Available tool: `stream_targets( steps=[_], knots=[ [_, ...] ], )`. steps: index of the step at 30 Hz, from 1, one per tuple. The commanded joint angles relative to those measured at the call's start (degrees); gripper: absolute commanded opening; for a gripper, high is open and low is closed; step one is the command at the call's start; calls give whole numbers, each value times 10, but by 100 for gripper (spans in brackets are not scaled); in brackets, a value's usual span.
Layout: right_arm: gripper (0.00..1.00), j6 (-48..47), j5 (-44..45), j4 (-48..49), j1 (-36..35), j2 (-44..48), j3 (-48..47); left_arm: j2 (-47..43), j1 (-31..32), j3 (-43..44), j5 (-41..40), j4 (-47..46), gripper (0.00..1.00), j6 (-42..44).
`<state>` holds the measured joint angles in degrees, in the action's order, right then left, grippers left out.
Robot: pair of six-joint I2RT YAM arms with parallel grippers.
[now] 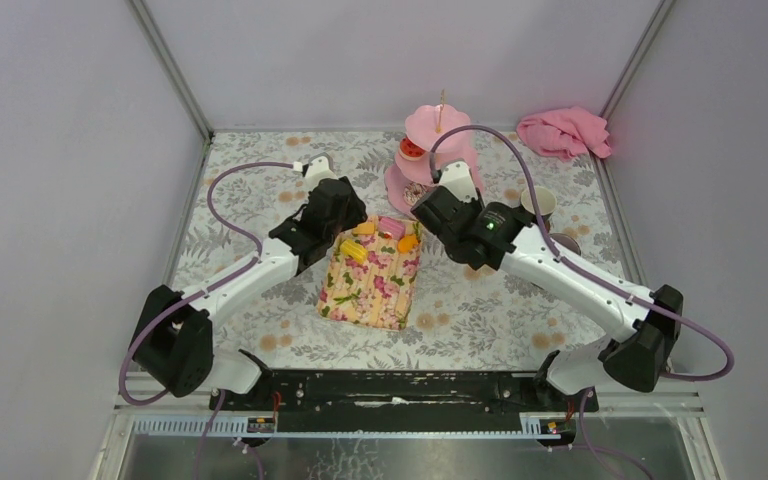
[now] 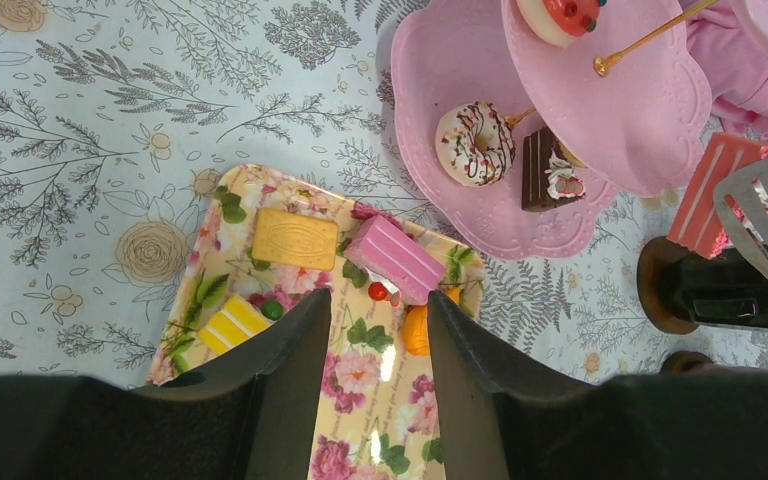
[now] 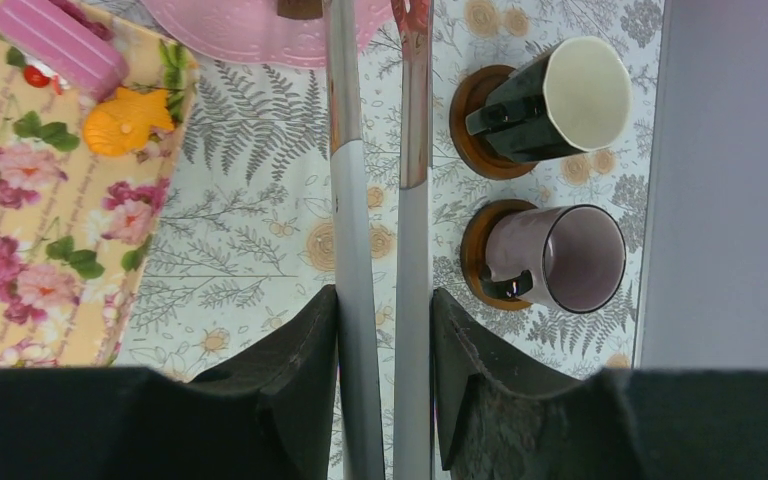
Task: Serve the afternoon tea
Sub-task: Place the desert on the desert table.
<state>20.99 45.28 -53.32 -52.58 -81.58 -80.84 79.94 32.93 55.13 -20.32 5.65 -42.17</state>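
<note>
Currently in hand: moving cakes from the floral tray (image 1: 370, 290) onto the pink three-tier stand (image 1: 422, 128), one piece at a time, by my reading.
Landmark: the floral tray lies on the desk between the two arms.
Right jaws: the right gripper (image 3: 384, 300) is narrow, clamped on the handles of metal tongs (image 3: 345, 200).
Carried piece: a pink striped cake (image 2: 708, 195) looks pinched in the tong tips, off the tray's far right corner, just beside the stand and over the black mug (image 3: 520, 105).
Left jaws: the left gripper (image 2: 375, 300) is partly apart with nothing between, hovering over the tray's far end.
On the tray: a pink slab (image 2: 395, 258), gold biscuit (image 2: 295, 238), yellow cake (image 2: 232, 325) and orange cake (image 2: 415, 330), all at its far end.
On the stand: it sits beyond the tray's far right corner, with a doughnut (image 2: 475, 142) and chocolate slice (image 2: 545, 168) on the bottom tier and a red-topped cake (image 2: 565, 12) one tier up.
Mugs: the black mug and grey mug (image 3: 520, 250) stand right of the tray, each on a brown coaster (image 3: 475, 100).
Next move: it calls for lowering the striped piece onto a bare patch of a tier, clear of the gold rod (image 2: 650, 38), then easing the tongs apart.
</note>
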Motion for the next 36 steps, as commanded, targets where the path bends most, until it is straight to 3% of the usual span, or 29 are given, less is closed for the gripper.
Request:
stream_targets(
  steps=[1, 19, 36],
  knots=[
    [0, -26, -8, 23, 31, -10, -40, -4, -4, -6, 5, -31, 48, -8],
    [0, -61, -61, 49, 99, -52, -96, 13, -6, -1, 12, -42, 48, -10],
    [0, -74, -105, 87, 142, -69, -87, 27, -9, 0, 13, -49, 48, -9]
  ],
)
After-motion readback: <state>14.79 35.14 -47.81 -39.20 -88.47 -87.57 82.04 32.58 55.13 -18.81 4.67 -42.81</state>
